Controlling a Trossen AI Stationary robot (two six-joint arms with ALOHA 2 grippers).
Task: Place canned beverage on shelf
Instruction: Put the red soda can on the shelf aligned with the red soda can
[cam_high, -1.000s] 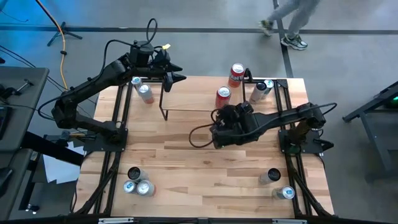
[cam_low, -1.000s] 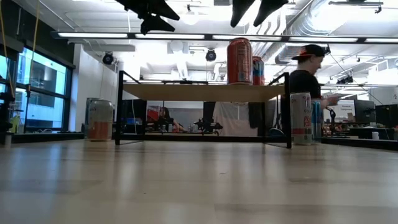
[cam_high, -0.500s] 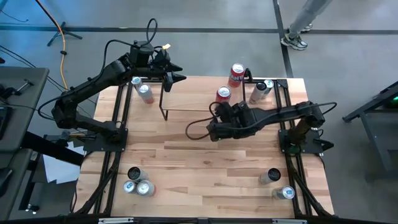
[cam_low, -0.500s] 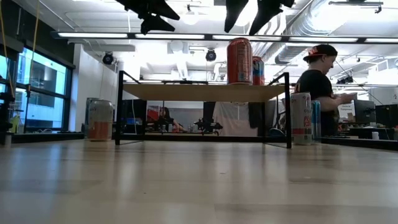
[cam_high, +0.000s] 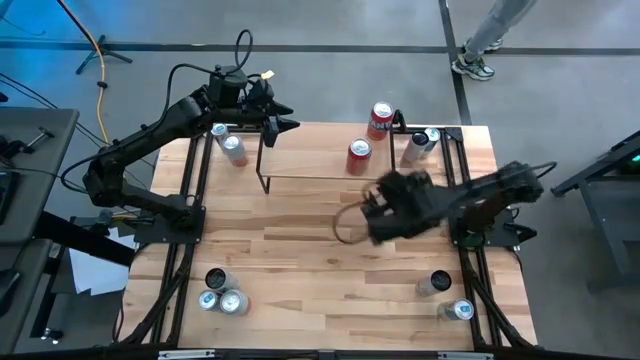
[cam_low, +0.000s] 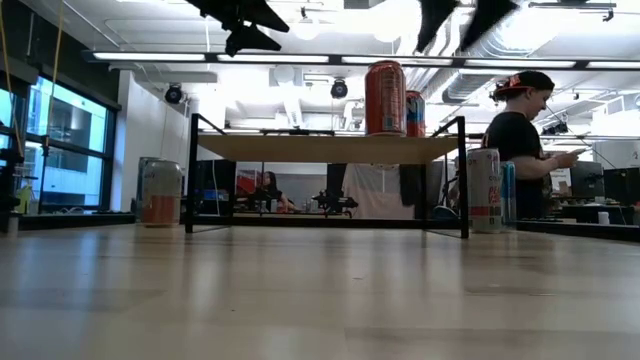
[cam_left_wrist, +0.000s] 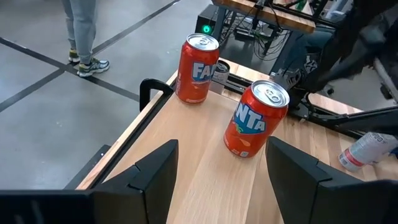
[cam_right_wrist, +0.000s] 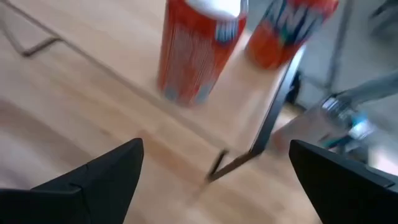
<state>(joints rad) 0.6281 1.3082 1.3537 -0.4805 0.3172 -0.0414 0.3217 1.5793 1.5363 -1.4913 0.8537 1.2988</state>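
Right end effector (cam_high: 378, 212) is wide open, empty; nearest upright can (cam_high: 359, 156) stands on the shelf (cam_high: 310, 150) just beyond it

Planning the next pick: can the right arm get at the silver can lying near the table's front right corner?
Probably yes: the right gripper is open and empty above bare tabletop, though another can stands between it and the silver can.

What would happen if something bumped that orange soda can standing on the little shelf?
The orange can stands upright and tall on a narrow base, so a knock near its top would probably tip it. Once down, its round body would likely roll. It sits near the shelf end, so it might fall off.
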